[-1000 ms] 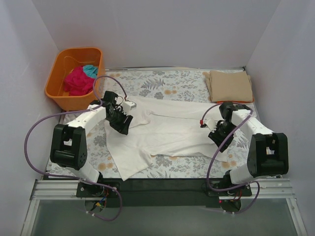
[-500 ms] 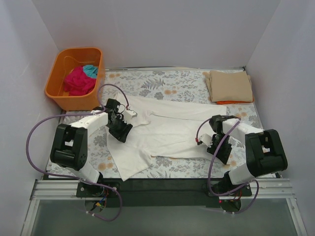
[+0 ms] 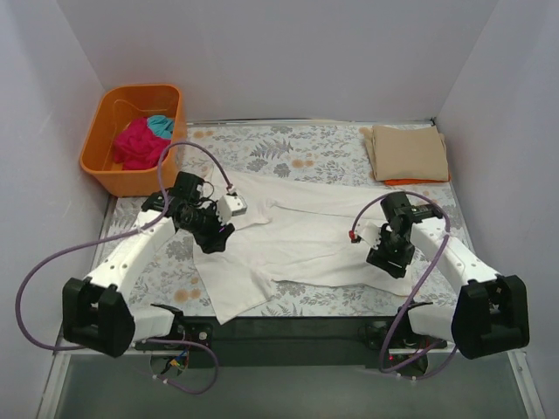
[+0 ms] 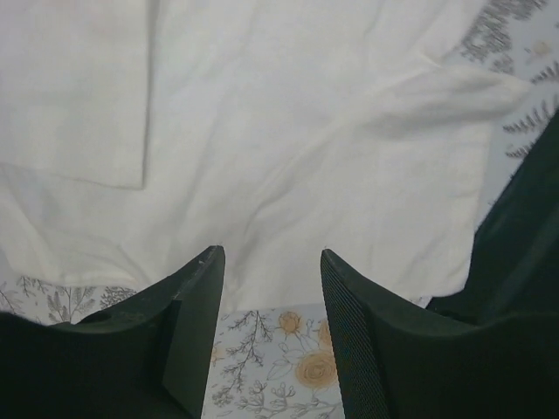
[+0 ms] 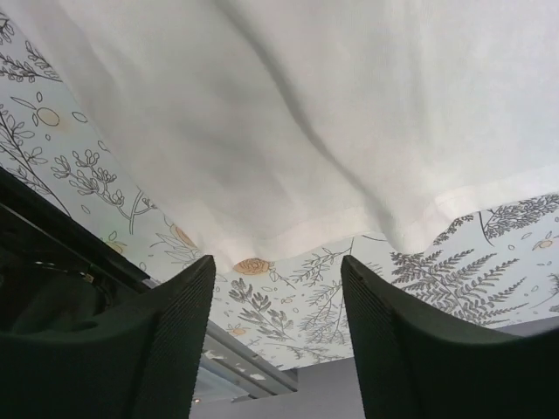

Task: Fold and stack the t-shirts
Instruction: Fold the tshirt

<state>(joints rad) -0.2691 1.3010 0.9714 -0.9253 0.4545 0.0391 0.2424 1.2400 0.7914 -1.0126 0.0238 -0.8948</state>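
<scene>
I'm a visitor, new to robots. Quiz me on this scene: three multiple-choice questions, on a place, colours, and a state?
1. Where is the folded tan t-shirt? A) table covering's far right corner B) on the floor C) pinned to a wall
2. T-shirts in the orange tub are: A) black and yellow B) magenta and teal C) all white
3. The left end effector and right end effector are: A) both shut B) both open, empty C) one shut
1A: it lies there. 2B: the magenta t-shirt and teal t-shirt show inside. 3B: each wrist view shows an open gap, gripping nothing.
</scene>
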